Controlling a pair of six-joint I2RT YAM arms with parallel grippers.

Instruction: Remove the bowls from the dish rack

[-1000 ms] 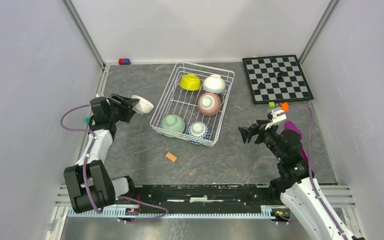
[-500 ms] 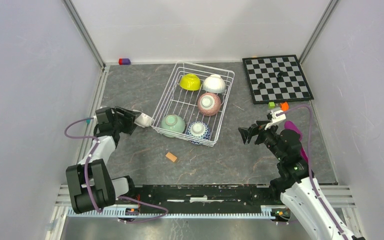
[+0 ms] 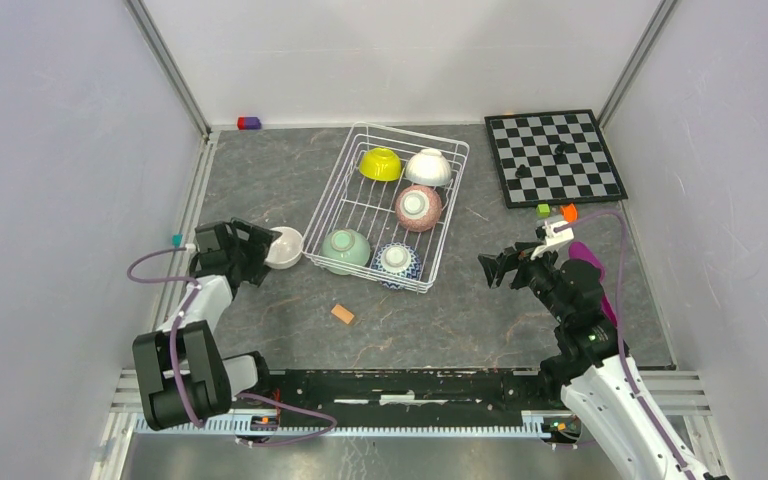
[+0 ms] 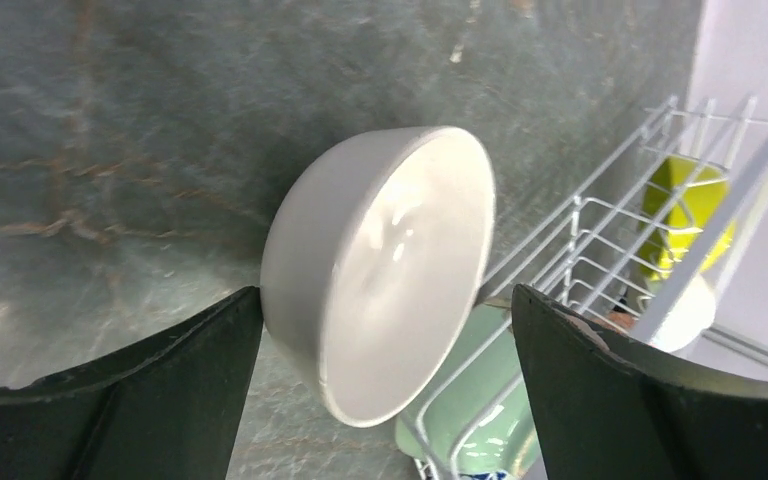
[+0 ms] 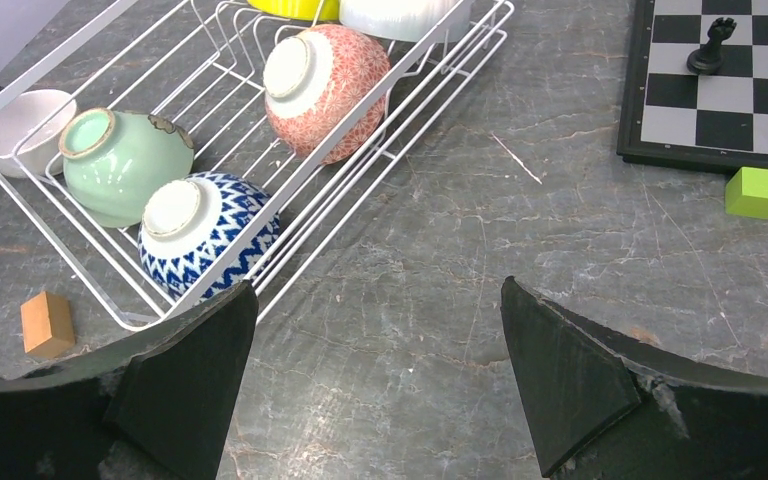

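Observation:
The white wire dish rack (image 3: 410, 134) holds five upside-down bowls: yellow-green (image 3: 381, 163), white (image 3: 428, 167), speckled pink (image 3: 419, 207), pale green (image 3: 346, 250) and blue-and-white (image 3: 396, 261). A second white bowl (image 3: 284, 247) rests on the table, mouth up, against the rack's near left corner. My left gripper (image 3: 264, 250) is open around it; in the left wrist view the bowl (image 4: 380, 270) lies between wide jaws, close to the left finger and well clear of the right one. My right gripper (image 3: 495, 268) is open and empty right of the rack, above bare table (image 5: 380, 380).
A chessboard (image 3: 554, 155) with a few pieces lies at the back right. A green cube (image 3: 543, 210) and an orange cube (image 3: 568, 212) sit near it. A tan block (image 3: 342, 314) lies in front of the rack. A small purple-red block (image 3: 248, 123) is by the back wall.
My left gripper came down and toward me with the white bowl, from raised and tilted to the table beside the rack. The right arm barely moved.

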